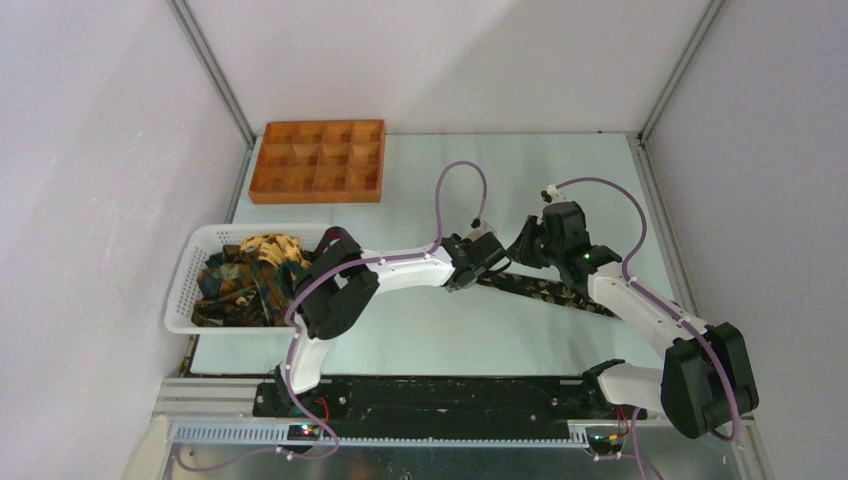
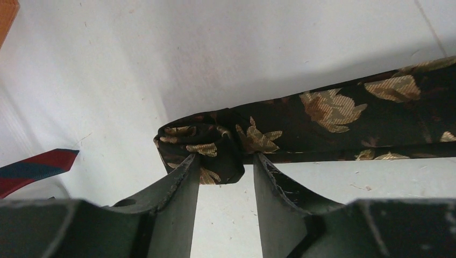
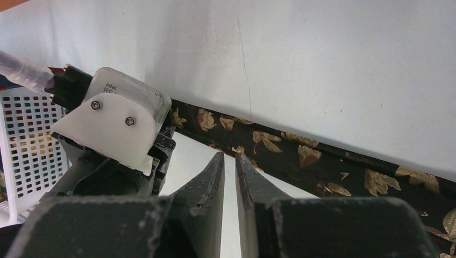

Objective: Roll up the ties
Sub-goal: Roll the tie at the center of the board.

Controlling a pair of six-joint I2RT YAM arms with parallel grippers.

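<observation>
I am starting the tie roll (image 2: 201, 145), left gripper (image 2: 223, 161) parted around it, right gripper (image 3: 229, 158) nearly closed and empty, probably regripping next.

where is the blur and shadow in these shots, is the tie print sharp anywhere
Left wrist view: tie print sharp, soft shadow on the table beyond it. Right wrist view: tie fairly sharp, right gripper body dark and soft. Top view: even light, no glare, print tiny.

Orange tray (image 1: 316, 196) lies beyond white basket (image 1: 182, 290), seemingly apart.
</observation>
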